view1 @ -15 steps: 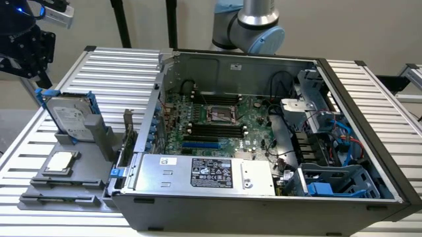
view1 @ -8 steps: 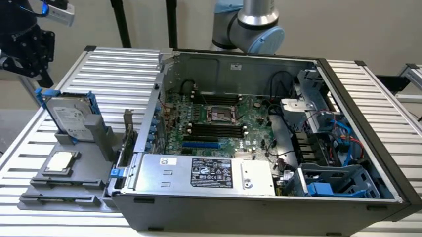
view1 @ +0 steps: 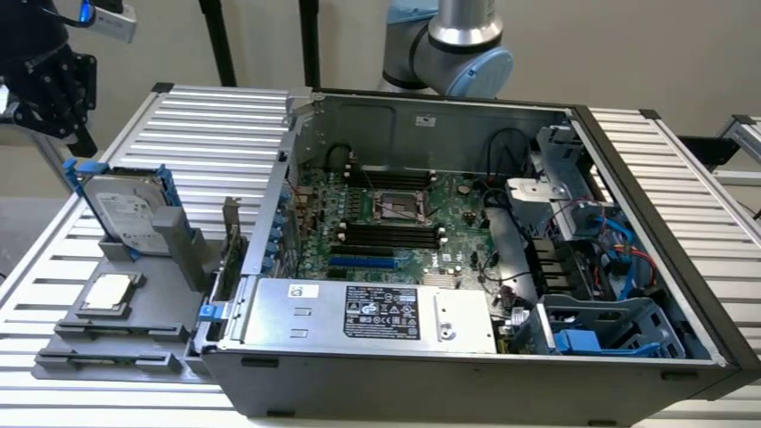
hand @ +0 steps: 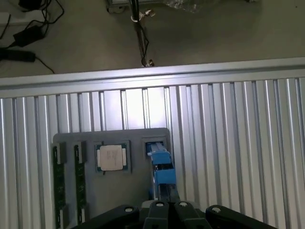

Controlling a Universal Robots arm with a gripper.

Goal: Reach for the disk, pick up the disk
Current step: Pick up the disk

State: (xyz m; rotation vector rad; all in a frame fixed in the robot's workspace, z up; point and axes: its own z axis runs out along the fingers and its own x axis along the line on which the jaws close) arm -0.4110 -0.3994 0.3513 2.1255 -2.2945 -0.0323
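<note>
Ribbed aluminium bench carries an open black computer case and, near its edge at the exterior view's left, a grey plastic holder tray. A flat silver-grey metal disk with bright blue carrier rails stands tilted in the tray's slot. The black gripper hangs above the disk, apart from it, its jaws closed together and empty.
</note>
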